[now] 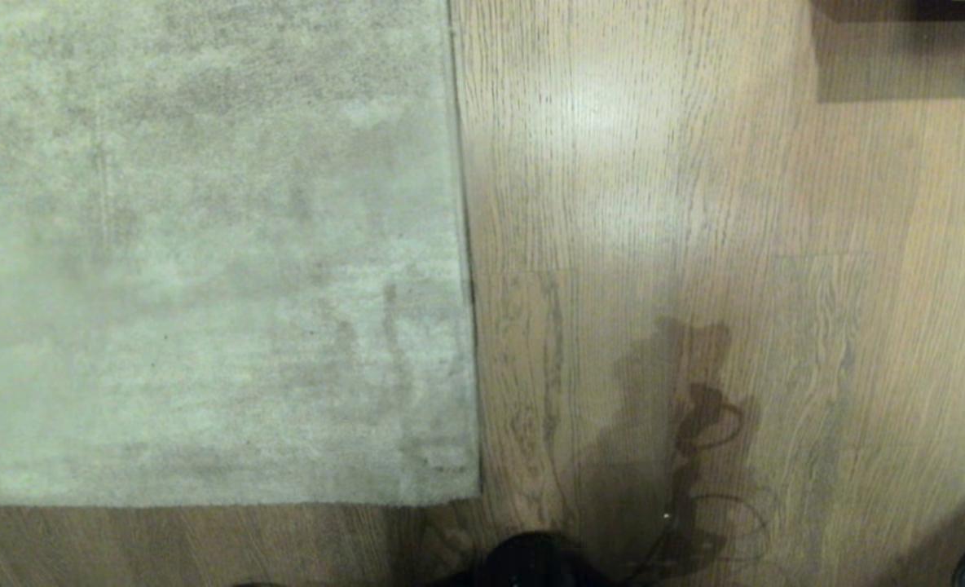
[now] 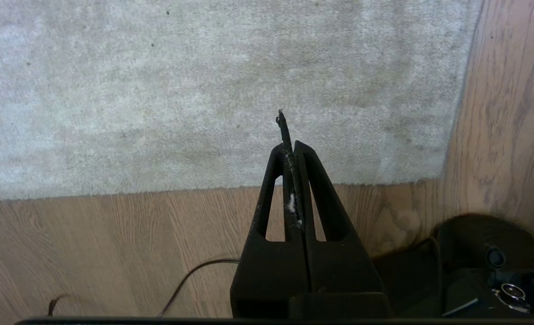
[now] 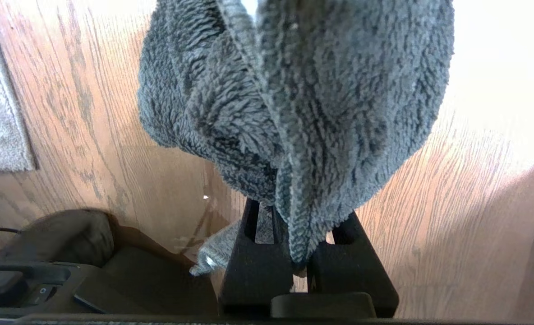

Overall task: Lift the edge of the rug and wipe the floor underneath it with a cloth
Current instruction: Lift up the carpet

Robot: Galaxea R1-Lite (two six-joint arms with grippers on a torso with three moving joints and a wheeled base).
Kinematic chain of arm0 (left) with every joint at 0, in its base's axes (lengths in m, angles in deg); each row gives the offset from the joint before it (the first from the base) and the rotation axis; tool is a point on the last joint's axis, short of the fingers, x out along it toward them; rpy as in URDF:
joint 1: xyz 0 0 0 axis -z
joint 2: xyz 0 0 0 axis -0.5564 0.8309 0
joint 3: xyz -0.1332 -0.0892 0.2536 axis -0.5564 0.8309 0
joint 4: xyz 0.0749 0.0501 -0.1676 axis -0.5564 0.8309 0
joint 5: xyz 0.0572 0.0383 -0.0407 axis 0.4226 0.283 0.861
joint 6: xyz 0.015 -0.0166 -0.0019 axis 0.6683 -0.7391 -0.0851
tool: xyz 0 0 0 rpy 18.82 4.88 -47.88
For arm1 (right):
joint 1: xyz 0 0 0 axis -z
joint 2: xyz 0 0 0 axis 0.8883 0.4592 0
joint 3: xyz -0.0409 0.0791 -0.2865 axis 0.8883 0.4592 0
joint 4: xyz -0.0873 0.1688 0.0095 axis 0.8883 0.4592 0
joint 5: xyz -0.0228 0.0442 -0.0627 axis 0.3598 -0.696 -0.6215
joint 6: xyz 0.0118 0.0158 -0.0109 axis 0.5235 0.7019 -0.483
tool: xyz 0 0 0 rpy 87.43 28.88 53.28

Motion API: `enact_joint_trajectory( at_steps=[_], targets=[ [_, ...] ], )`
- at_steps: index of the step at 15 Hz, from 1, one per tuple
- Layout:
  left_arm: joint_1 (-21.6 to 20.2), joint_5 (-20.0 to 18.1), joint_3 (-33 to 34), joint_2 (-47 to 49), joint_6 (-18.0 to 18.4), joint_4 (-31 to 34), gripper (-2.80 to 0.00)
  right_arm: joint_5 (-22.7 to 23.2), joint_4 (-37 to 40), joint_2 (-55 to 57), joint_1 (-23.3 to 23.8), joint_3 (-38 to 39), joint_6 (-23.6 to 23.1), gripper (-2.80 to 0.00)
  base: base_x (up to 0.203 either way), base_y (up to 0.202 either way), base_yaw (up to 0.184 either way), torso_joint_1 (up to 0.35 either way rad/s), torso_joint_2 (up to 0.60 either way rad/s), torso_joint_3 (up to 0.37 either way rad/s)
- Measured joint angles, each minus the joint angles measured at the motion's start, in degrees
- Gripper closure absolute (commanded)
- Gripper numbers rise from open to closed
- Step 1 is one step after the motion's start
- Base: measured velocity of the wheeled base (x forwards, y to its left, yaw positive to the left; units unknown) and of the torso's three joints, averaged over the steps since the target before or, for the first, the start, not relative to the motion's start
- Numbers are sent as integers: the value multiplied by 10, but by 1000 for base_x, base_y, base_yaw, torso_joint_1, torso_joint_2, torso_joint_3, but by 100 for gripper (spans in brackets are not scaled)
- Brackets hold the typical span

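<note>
Your right claw (image 3: 301, 253) is clamped on the cloth (image 3: 303, 104), which hangs over bare floor (image 1: 694, 244). Your left claw (image 2: 294, 149) is pressed together, empty, above the rug (image 1: 205, 244), whose edge (image 1: 468, 269) lies flat.

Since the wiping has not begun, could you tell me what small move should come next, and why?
Probably bring the left gripper down to the rug edge, opening on the way: it is shut and empty, the rug lies flat on the floor, and the right gripper already holds the cloth.
</note>
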Motion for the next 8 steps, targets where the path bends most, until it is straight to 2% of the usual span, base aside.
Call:
enact_joint_trajectory(
  at_steps=[8],
  targets=[
    [0,0,0,0,0,0,0,0,0,0,0,0,0,0,0,0,0,0,0,0]
  ],
)
